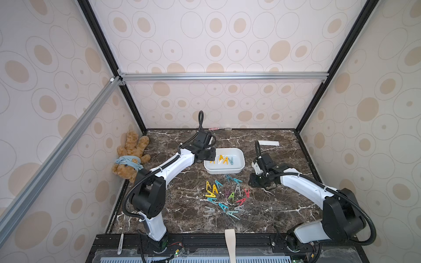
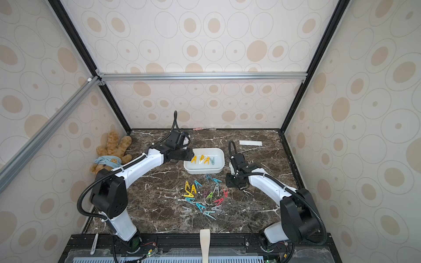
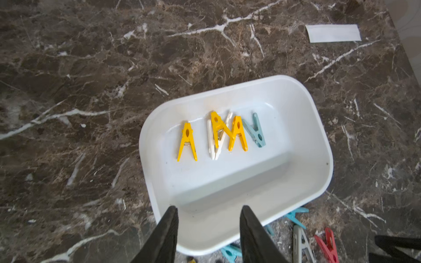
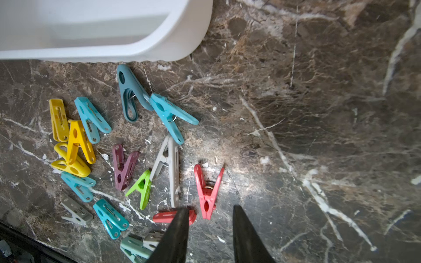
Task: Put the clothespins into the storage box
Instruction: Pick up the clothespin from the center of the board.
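At the far left, by the wall, a teddy bear (image 1: 131, 157) is lying at the edge of the worktop (image 1: 182, 218). Next to it, the left gripper (image 3: 209, 208) is hovering over the left end of the storage box (image 3: 319, 127), with its jaws standing apart and nothing between them. The storage box is sitting near the middle of the worktop. Five clothespins (image 3: 237, 133) are lying inside it in a loose row: three yellow, one white and one pale teal. Just in front of the box, more clothespins (image 1: 231, 195) are lying scattered on the worktop in yellow, teal, purple, green, grey and red. To the right of that scatter, the right gripper (image 4: 210, 208) is hanging above the worktop, its jaws parted and holding nothing. A red clothespin (image 4: 207, 189) is lying just ahead of its fingertips. Behind it, a white paper strip (image 1: 268, 143) is lying flat near the back edge.
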